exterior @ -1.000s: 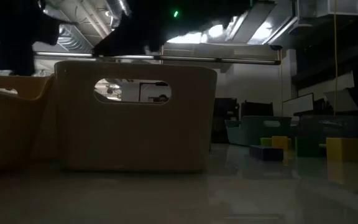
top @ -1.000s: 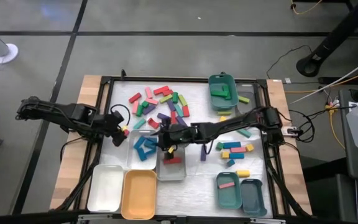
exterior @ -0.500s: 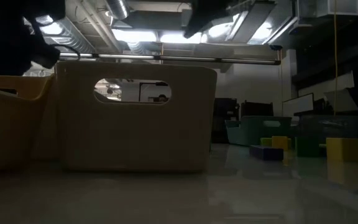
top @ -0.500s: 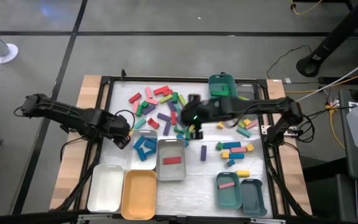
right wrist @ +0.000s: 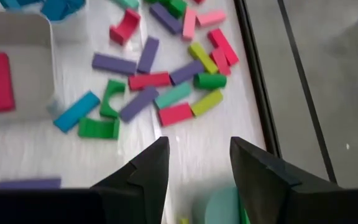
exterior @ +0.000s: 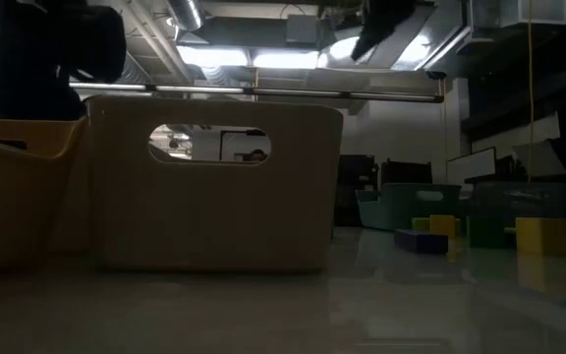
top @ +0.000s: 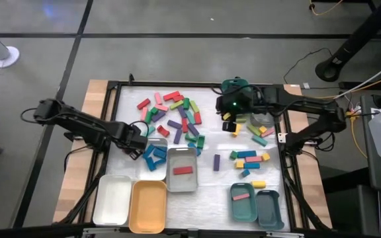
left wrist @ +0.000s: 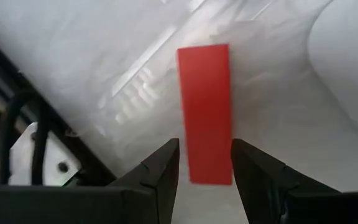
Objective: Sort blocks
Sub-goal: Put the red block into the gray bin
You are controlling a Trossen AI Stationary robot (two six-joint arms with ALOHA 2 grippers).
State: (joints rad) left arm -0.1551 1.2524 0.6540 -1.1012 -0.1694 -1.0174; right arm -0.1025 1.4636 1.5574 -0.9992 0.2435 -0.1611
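we note left gripper (left wrist: pixel 204 163) jaws open, astride red block (left wrist: pixel 205 112) on table by grey tray (top: pixel 181 157). right gripper (right wrist: pixel 194 163) open, empty, above loose blocks (right wrist: pixel 166 81). risk: off-centre closure skews red block, slips out.

Robotics lab, framed test table (top: pixel 111 89), floor cables (top: pixel 303 56), exposed ceiling ducts (exterior: pixel 190 15)
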